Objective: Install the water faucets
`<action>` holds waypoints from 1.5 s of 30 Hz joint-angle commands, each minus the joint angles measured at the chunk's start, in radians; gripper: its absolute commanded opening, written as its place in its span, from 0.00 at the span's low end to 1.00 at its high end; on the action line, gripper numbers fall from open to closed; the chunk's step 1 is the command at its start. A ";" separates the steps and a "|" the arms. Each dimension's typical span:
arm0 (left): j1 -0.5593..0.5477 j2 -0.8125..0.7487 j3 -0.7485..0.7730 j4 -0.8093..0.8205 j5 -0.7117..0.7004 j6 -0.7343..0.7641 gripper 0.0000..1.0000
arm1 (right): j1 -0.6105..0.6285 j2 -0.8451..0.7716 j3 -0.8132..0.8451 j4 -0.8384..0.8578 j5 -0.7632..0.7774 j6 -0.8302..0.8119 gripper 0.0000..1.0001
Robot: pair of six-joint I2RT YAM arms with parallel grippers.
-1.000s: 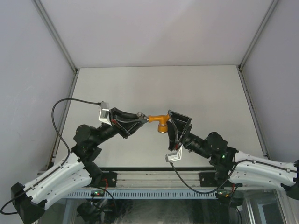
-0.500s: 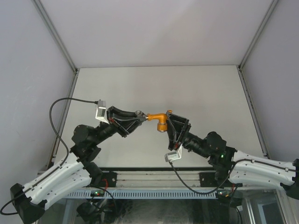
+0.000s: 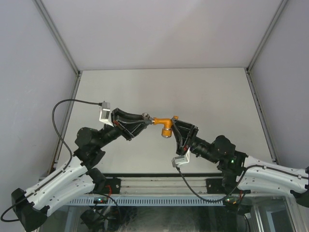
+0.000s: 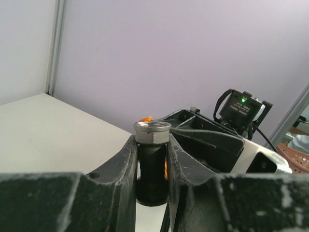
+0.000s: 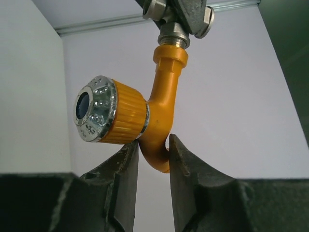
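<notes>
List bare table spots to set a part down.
Free: far half of the table up to the back wall; also right of the right gripper. Crowded: centre, where it pinches the orange tap and the left gripper holds the grey fitting.

Robotics lab test cell, looks like: a plain off-white table (image 3: pixel 193 92) is boxed in by blank white panels (image 3: pixel 159 29), with aluminium frame posts (image 3: pixel 56 36) running up the corners. My left arm (image 3: pixel 58 181) and right arm (image 3: pixel 270 176) sit side by side on a slotted metal rail (image 3: pixel 159 199) at the table's near edge. Exposed black cable (image 3: pixel 55 116) loops off my wrist camera, and a green status light (image 4: pixel 241 100) is lit on my other arm.
</notes>
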 commanded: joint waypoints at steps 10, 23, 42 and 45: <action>-0.014 0.055 0.105 0.000 0.185 0.030 0.00 | 0.015 -0.066 0.130 -0.104 -0.133 0.307 0.09; -0.014 0.020 0.123 0.060 0.128 -0.081 0.00 | 0.015 -0.009 0.080 -0.075 -0.030 0.018 0.71; -0.014 -0.011 0.060 0.100 0.070 -0.131 0.00 | 0.050 0.030 0.025 0.266 -0.058 0.067 0.14; -0.014 0.005 0.062 0.100 0.128 -0.110 0.00 | 0.049 -0.016 0.111 0.091 -0.080 0.244 0.01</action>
